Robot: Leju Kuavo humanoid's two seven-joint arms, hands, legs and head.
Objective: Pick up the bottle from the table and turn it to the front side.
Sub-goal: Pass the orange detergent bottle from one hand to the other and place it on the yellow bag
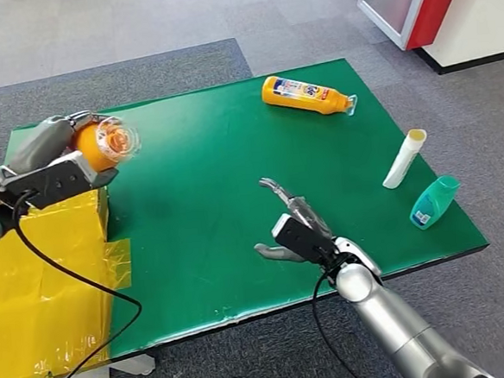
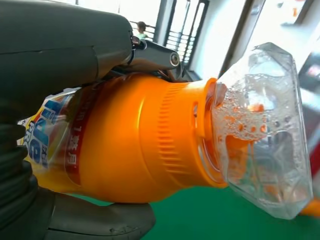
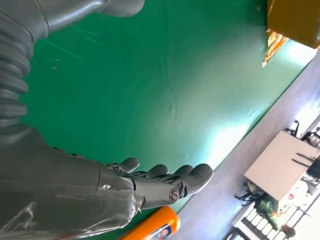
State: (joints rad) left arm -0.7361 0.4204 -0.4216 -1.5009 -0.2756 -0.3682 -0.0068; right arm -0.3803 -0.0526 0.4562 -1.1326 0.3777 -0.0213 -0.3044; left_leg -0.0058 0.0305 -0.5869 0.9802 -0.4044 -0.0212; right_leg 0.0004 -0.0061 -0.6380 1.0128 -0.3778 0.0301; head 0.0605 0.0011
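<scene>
Bottle (image 1: 106, 143), orange with a clear cap, is gripped by the left hand (image 1: 55, 164) and held lying sideways above the bench's (image 1: 191, 202) 9 o'clock edge, cap toward the bench's middle. The right hand (image 1: 291, 229) hovers empty, fingers (image 3: 170, 177) spread, near 6 o'clock. A second orange bottle (image 1: 305, 94) lies at 1 o'clock.

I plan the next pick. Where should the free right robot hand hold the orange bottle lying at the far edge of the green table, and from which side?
Grip the orange bottle around its wide labelled body, coming from above. It lies on its side, and its clear cap end narrows, so a hold there would probably slip.
</scene>
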